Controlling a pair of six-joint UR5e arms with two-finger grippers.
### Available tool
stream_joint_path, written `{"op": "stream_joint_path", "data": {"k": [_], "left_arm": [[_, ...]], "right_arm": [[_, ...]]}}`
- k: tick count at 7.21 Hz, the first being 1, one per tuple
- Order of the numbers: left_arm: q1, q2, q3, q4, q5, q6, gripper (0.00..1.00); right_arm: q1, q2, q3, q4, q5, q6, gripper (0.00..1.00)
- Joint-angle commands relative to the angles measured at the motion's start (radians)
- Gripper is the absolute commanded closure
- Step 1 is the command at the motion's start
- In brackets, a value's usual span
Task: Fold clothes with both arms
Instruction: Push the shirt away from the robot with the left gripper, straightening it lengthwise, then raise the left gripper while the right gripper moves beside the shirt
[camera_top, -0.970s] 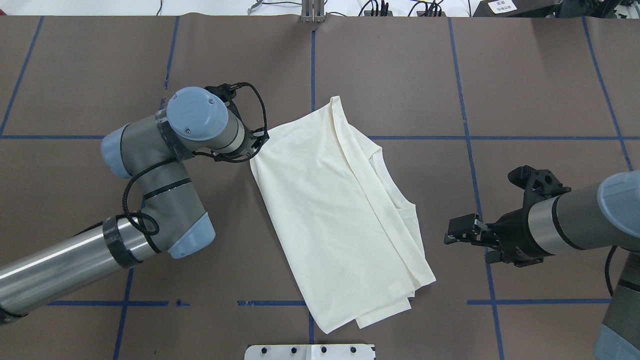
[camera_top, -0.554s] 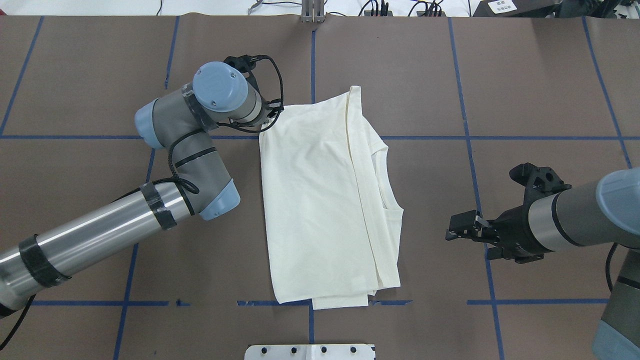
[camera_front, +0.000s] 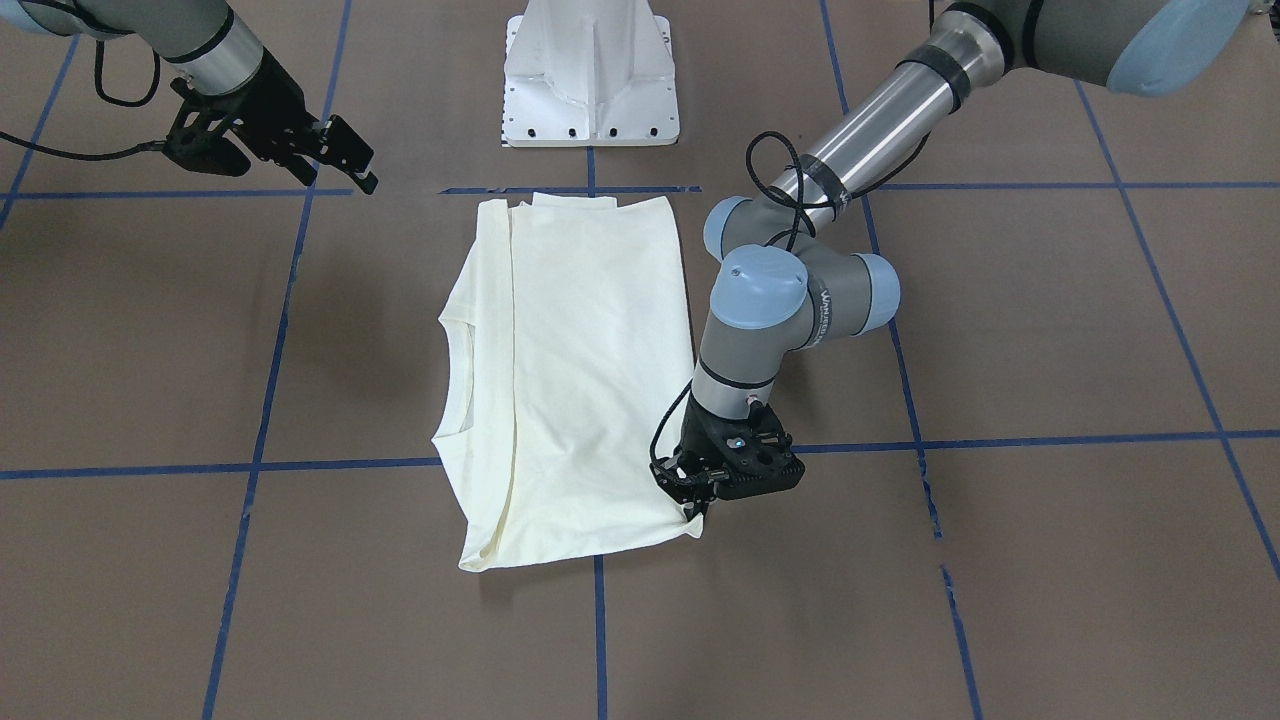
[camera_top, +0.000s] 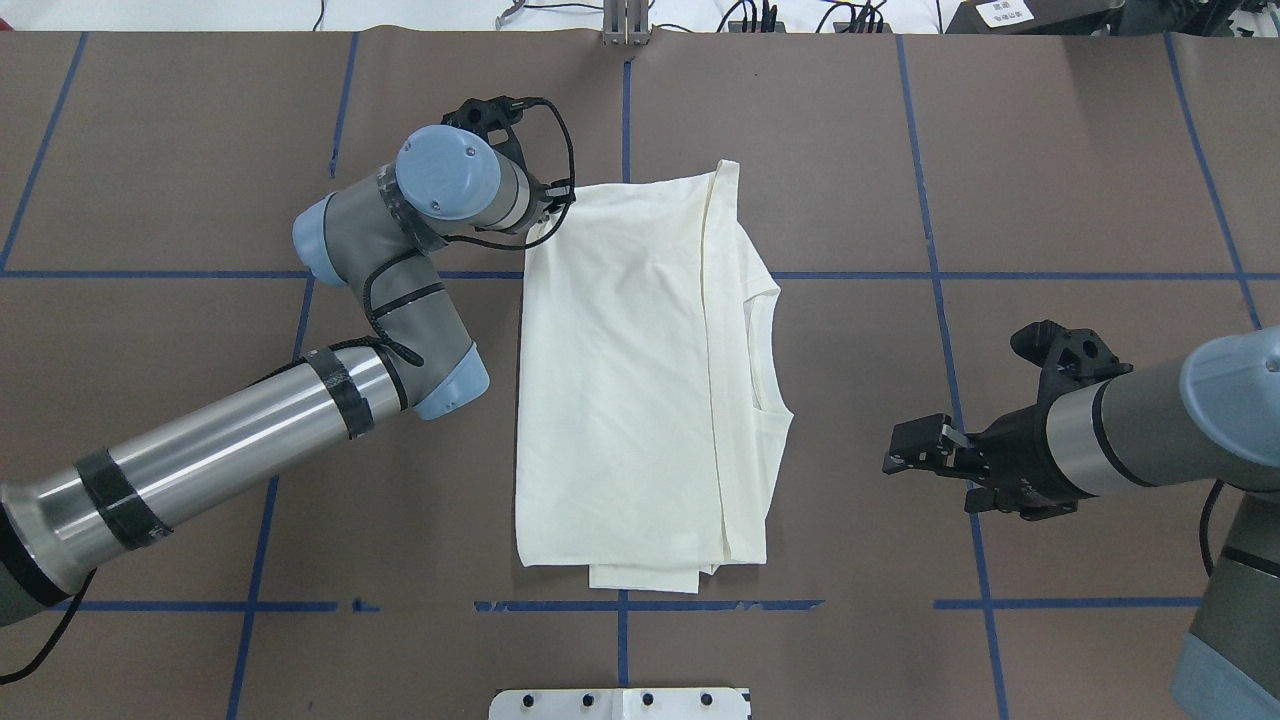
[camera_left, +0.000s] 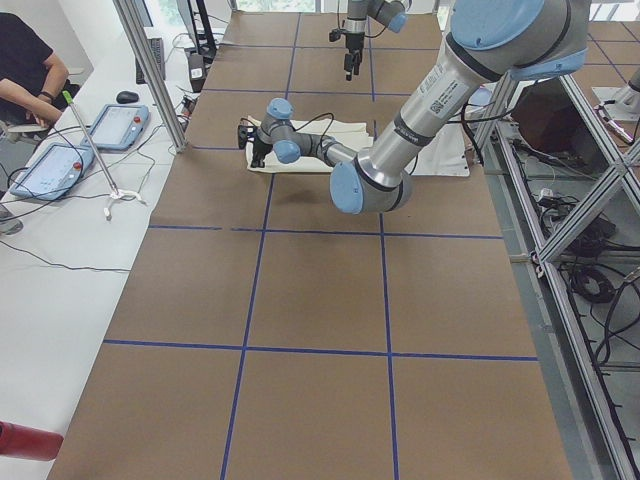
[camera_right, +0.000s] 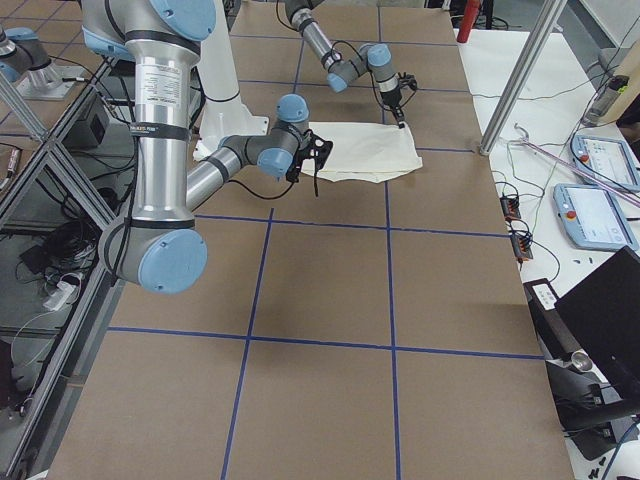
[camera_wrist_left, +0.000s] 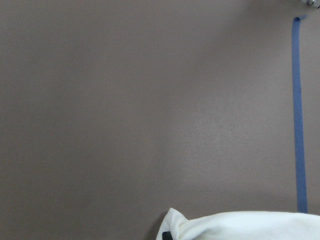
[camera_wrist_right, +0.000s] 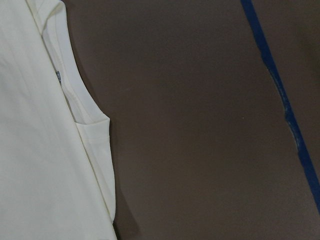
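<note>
Left gripper (camera_front: 699, 503) is pinching the far-left corner of the T-shirt (camera_top: 620, 380), which is lying folded lengthwise, plain side up, in the middle of the table (camera_top: 1080, 200). Risk: pulling or lifting from this single corner is likely dragging the top layer off the ones beneath, opening the fold, and a late release could be flipping the corner over. Right gripper (camera_top: 900, 452), jaws spread and empty, is hovering well apart on the collar side, so nothing is pinning that edge.
</note>
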Motion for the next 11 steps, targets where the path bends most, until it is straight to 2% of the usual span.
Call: {"op": "stream_joint_path", "data": {"k": [1,8,9,10,11], "left_arm": [[-0.001,-0.001,0.024,-0.032,0.003,0.004,1.00],[-0.038,-0.001,0.032,-0.032,0.003,0.026,1.00],[-0.052,0.000,0.032,-0.030,0.002,0.026,0.30],[-0.058,0.000,0.030,-0.029,0.002,0.026,0.00],[-0.070,0.000,0.026,-0.023,-0.006,0.032,0.00]], "right_arm": [[-0.001,0.004,-0.006,0.000,-0.001,0.000,0.00],[-0.003,0.050,-0.041,-0.002,-0.004,-0.001,0.00],[-0.003,0.080,-0.053,-0.011,-0.002,-0.001,0.00],[-0.003,0.085,-0.059,-0.011,-0.004,-0.001,0.00],[-0.006,0.083,-0.061,-0.014,-0.005,-0.006,0.00]]}}
